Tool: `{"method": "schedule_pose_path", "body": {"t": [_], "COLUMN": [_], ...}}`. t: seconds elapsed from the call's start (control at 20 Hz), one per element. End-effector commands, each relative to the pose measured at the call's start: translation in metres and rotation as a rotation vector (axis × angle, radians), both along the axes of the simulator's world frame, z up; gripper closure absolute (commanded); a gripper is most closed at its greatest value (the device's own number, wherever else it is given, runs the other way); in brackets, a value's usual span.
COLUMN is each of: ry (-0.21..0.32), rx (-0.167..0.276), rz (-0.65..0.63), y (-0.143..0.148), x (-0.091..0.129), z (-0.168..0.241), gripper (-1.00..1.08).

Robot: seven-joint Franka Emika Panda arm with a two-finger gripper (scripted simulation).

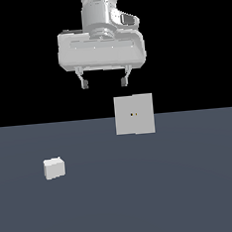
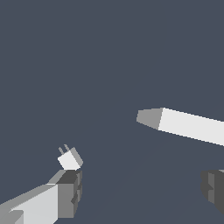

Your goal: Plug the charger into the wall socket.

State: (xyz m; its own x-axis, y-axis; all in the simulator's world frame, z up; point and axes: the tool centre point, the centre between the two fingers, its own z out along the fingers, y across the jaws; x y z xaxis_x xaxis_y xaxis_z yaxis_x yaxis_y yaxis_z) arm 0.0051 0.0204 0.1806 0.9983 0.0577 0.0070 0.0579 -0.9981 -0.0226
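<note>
In the exterior view, you saw the gripper [image 1: 104,82] hanging high in the upper middle of the frame, its two short fingers pointing down and spread wide apart, with nothing between them. Below it, toward five o'clock, the wall socket [image 1: 134,114] stood upright on the dark grey floor [image 1: 169,193], a flat light-grey square with two tiny dark holes near its centre. The charger [image 1: 54,168] lay well apart from both, at about seven o'clock from the gripper, a small pale block resting on the floor toward the exterior view's left.

In the wrist view, you looked down past the two dark fingertips [image 2: 70,192], one at seven o'clock of the frame and the other at four o'clock, clearly separated and empty. The charger [image 2: 70,159] showed just beyond the seven o'clock fingertip, a small white block with two thin prongs sticking out of one face. The wall socket [image 2: 183,124] appeared edge-on as a long pale slab running from the centre toward three o'clock.

Judging from this, the task was at its first step: the charger had not been grasped. Your next move would call for travelling over to the charger, descending with the fingers straddling its body, closing on it, and only then carrying it so the prongs face the socket's holes.
</note>
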Motion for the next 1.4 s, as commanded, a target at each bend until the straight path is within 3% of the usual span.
{"method": "schedule_pose_path", "body": {"t": [0.0,0.6,1.35], "ry": [0.0,-0.043,-0.201], "rx": [0.0,0.012,0.054], "rz": [0.0,0.058,0.27], "y": [0.0,0.012,0.055], "x": [0.0,-0.006,-0.03], "z": [0.0,-0.012,-0.055], "gripper": [-0.92,-0.92,-0.92]}}
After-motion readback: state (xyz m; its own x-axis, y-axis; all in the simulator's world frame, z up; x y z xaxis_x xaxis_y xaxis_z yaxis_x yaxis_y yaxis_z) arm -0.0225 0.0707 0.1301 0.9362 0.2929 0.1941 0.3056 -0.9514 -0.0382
